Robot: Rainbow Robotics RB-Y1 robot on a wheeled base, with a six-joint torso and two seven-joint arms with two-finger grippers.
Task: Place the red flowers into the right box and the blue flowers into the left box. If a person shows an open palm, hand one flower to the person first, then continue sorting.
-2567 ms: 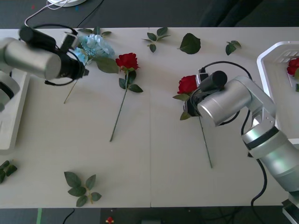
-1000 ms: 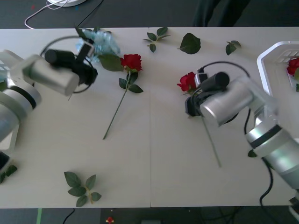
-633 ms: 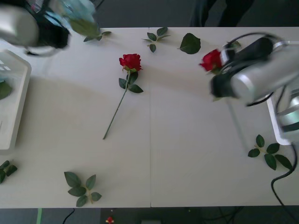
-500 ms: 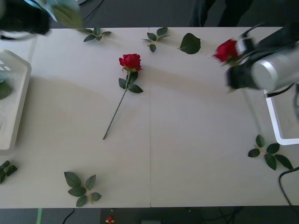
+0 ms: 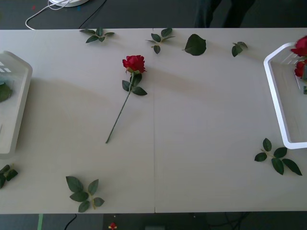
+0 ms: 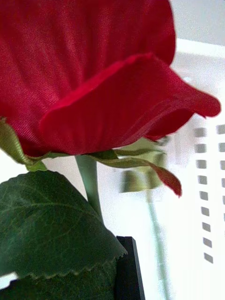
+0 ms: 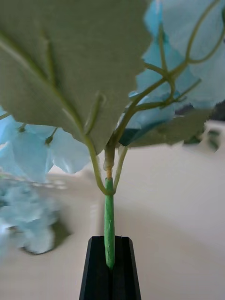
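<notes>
Red rose (image 6: 89, 70) is pinched by its stem in the right pincer (image 6: 124, 269), over the white right box (image 6: 206, 154); the left pincer (image 7: 110, 272) is pressed together on a blue hydrangea stem (image 7: 109, 220). Both seem mid-delivery; releasing comes next. Farther off, one rose (image 5: 133, 63) lies on the tabletop (image 5: 192, 143).

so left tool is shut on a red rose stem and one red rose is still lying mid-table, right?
Not quite. The left tool is shut on the stem of a blue flower, not a red rose; the left wrist view shows the pale-blue petals and large leaves above the black fingers. The rest holds: one red rose lies mid-table in the front view.
</notes>
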